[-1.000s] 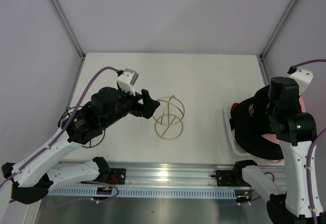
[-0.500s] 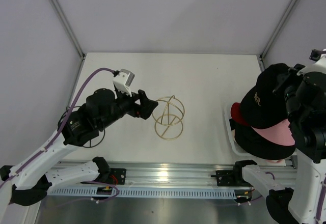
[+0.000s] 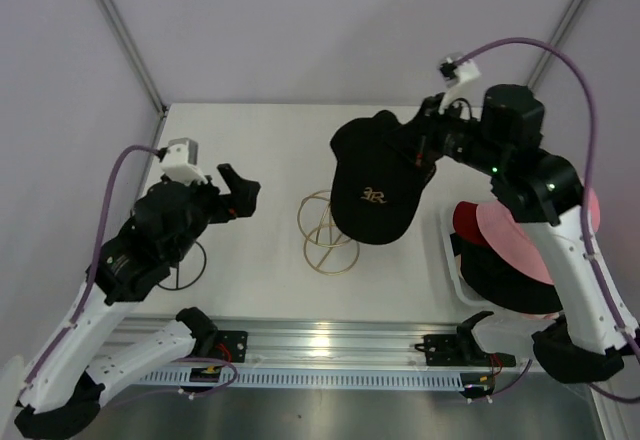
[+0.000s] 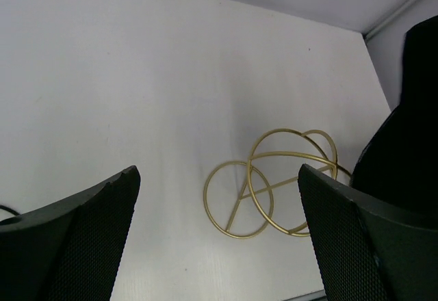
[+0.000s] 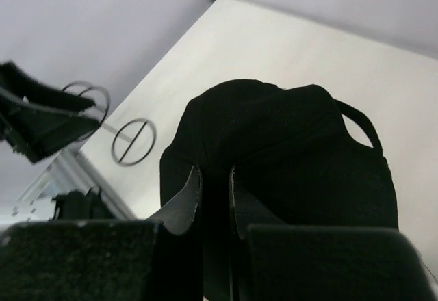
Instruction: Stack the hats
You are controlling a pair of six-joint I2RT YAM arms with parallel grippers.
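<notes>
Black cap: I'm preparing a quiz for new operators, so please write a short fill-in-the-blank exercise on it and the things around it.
1. The right pincer is ___ on the black cap.
2. The left pincer stands ___ and holds nothing.
3. The wire stand is ___ in colour.
4. Of the hats lying at the right, the uppermost hat is ___.

Missing words: shut; open; gold; pink.

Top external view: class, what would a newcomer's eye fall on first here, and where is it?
The black cap stands out first, pinched in the right gripper and hanging in the air over the middle of the table. Below and left of it in the picture, a gold wire stand of looped rings sits on the white surface. At the right edge lies a pile of hats in pink, red and black.
</notes>
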